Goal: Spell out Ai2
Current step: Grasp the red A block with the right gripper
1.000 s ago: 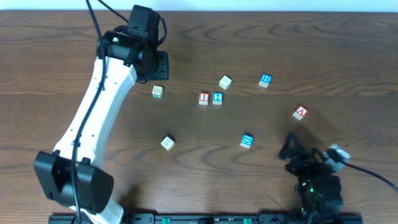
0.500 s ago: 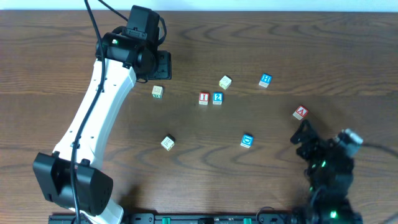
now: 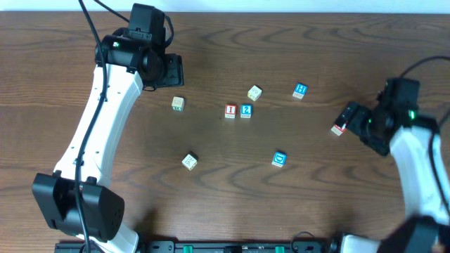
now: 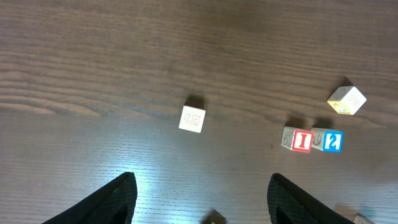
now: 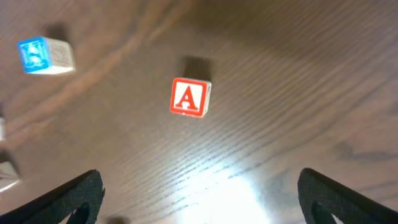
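Note:
The red A block (image 3: 339,129) lies at the right of the table; in the right wrist view (image 5: 189,98) it sits ahead of my open, empty right gripper (image 5: 199,182), which hovers just right of it in the overhead view (image 3: 354,118). The red I block (image 3: 230,111) and the blue 2 block (image 3: 246,110) stand side by side, with a small gap between them, at mid-table; both also show in the left wrist view, I (image 4: 302,140) and 2 (image 4: 333,140). My left gripper (image 3: 176,70) is open and empty at the back left, above bare table (image 4: 202,182).
A cream 5 block (image 3: 178,103) lies near the left gripper. A yellow block (image 3: 254,92) and a blue H block (image 3: 300,90) lie behind the pair. A blue block (image 3: 279,159) and a cream block (image 3: 189,161) lie nearer the front.
My right arm has swung from the table's front right edge up to the A block. My left arm has shifted a little to the left and back.

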Action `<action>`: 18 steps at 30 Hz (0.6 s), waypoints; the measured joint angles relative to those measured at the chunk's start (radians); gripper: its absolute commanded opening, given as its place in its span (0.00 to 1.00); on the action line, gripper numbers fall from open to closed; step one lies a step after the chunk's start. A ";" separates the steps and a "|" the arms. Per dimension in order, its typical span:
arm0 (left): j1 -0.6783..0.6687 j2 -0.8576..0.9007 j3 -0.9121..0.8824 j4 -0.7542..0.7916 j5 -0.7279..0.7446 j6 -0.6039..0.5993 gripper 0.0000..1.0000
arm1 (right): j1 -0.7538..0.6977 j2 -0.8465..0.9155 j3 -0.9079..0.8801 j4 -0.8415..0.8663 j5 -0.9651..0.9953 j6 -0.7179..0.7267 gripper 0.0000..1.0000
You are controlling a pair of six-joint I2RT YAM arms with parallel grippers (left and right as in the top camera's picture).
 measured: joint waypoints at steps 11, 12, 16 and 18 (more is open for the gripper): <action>0.000 0.032 0.000 0.000 0.000 0.000 0.68 | 0.010 0.268 0.095 0.013 -0.058 -0.014 0.96; 0.000 0.038 0.000 0.000 0.000 0.000 0.68 | 0.010 0.277 0.095 0.022 -0.063 -0.014 0.93; 0.000 0.056 0.000 0.002 0.011 0.000 0.67 | 0.011 0.308 0.095 0.076 -0.076 0.002 0.69; 0.000 0.058 0.000 0.002 0.019 0.000 0.67 | 0.011 0.329 0.096 0.096 -0.077 0.012 0.60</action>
